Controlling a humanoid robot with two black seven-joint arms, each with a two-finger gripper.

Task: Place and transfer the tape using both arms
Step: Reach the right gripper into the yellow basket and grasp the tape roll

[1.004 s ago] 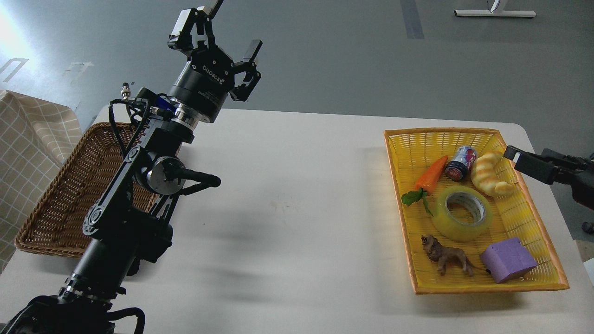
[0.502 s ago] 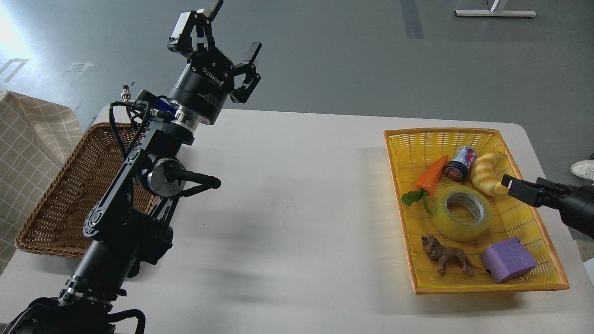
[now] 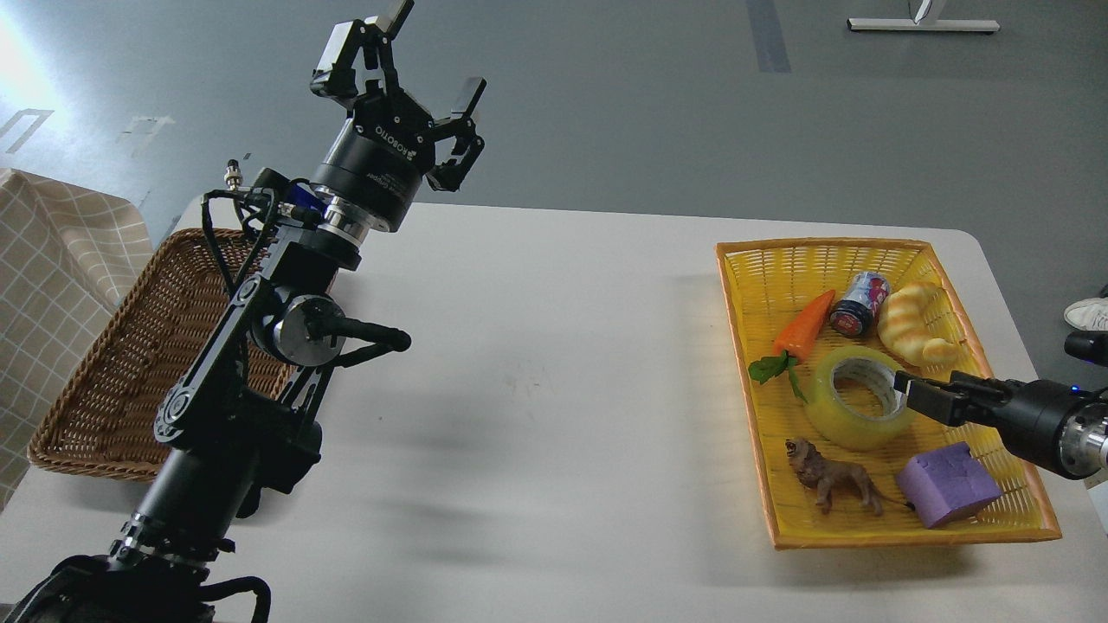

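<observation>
The tape [image 3: 841, 424], a translucent yellow roll with a grey-white core, lies flat in the yellow basket [image 3: 736, 346] at the right of the table. My right gripper [image 3: 911, 396] comes in from the right edge, and its tip is at the roll's right rim. It is seen side-on and dark, so its fingers cannot be told apart, and contact with the roll cannot be told. My left gripper [image 3: 430, 56] is open and empty, raised high above the table's far left, well away from the tape.
In the yellow basket are also a toy carrot [image 3: 805, 324], a can [image 3: 860, 303], a croissant toy [image 3: 913, 324], a lion figure [image 3: 833, 476] and a purple block [image 3: 946, 483]. A brown wicker basket [image 3: 121, 372] stands at the left, partly behind my left arm.
My right gripper has moved down and to the left, from beside the croissant toy to the tape's right rim. My left arm has barely moved.
</observation>
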